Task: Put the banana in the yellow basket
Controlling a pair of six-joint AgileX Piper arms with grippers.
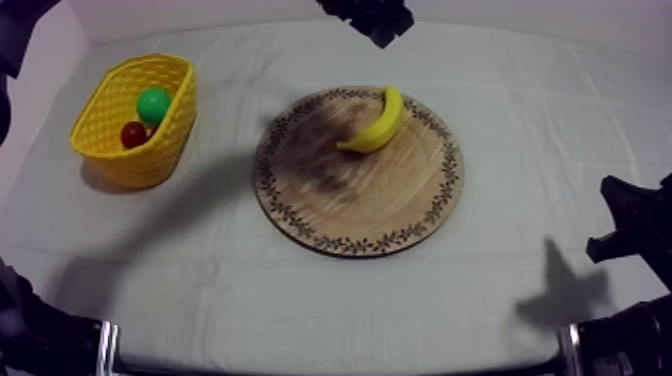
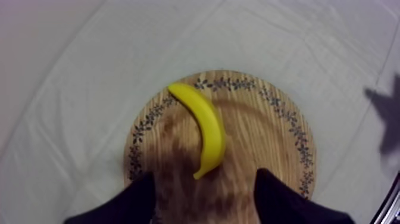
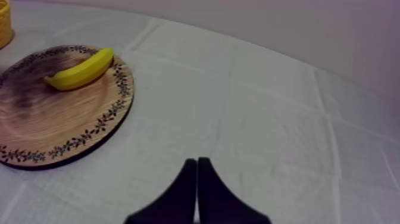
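Table (image 1: pixel 560 120) w/ grey-white cloth, creased in squares. Round wooden board (image 1: pixel 360 205) w/ patterned rim sits abt mid-table, flat on the cloth.

Yellow basket (image 1: pixel 165 140) is at the far L side of the table, well apart from the board, upright, w/ 2 items in it.

L gripper (image 2: pixel 205 176) is over the board. Its fingers (image 2: pixel 140 199) are spread wide w/ nothing between them, and in the L wrist view they frame the near edge of the board. In the top view a black part of the arm shows at the far edge, above the banana. No contact w/ board or fruit.

R gripper (image 3: pixel 197 164) is low at the R side of the table, over bare cloth and well clear of the board. Its fingers are pressed together in a narrow wedge, holding nothing. Its shadow falls on the cloth beside it.

Banana (image 1: pixel 378 125) lies on the board, on the far-R part near the rim and w/ one end across the pattern ring, curve bulging toward the R side. In the L wrist view one tip points toward the gap between the L fingers. It is not in the basket.

Green round toy (image 1: pixel 153 103) is in the basket, toward the far end. Small red fruit (image 1: pixel 133 134) is in the basket just beside the green one, on the nearer side; the 2 look to be touching.
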